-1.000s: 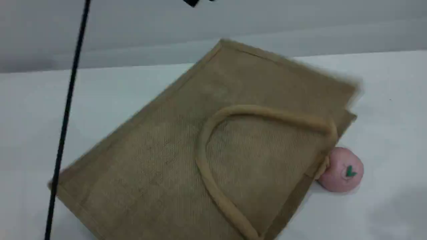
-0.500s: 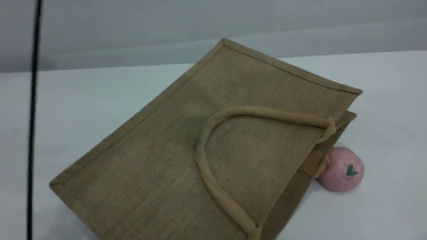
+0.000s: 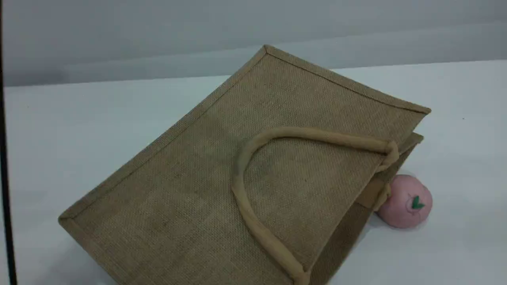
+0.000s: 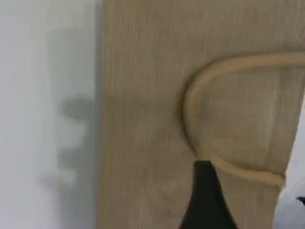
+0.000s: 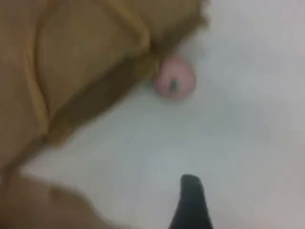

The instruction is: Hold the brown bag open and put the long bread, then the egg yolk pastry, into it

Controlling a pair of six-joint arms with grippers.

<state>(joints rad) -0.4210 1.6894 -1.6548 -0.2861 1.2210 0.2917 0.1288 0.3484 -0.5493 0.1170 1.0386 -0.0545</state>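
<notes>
The brown bag (image 3: 222, 190) lies flat on its side across the middle of the table, one loop handle (image 3: 243, 202) resting on its upper face and its mouth toward the right. The left wrist view shows the bag (image 4: 143, 119) and its handle (image 4: 190, 100) below one dark fingertip (image 4: 205, 195) of my left gripper; whether that gripper is open does not show. One fingertip (image 5: 190, 200) of my right gripper hangs over bare table with nothing at it, off the bag's (image 5: 71, 62) mouth end. The long bread and the egg yolk pastry are out of view.
A pink peach (image 3: 408, 202) with a green leaf sits on the table against the bag's right corner, also seen as the peach (image 5: 174, 78) in the right wrist view. A black cable (image 3: 6, 178) hangs down the scene's left edge.
The bag was blurred in motion a second ago and now lies still. The black cable has swung left to the frame's edge, and the dark part at the top has left the scene.
</notes>
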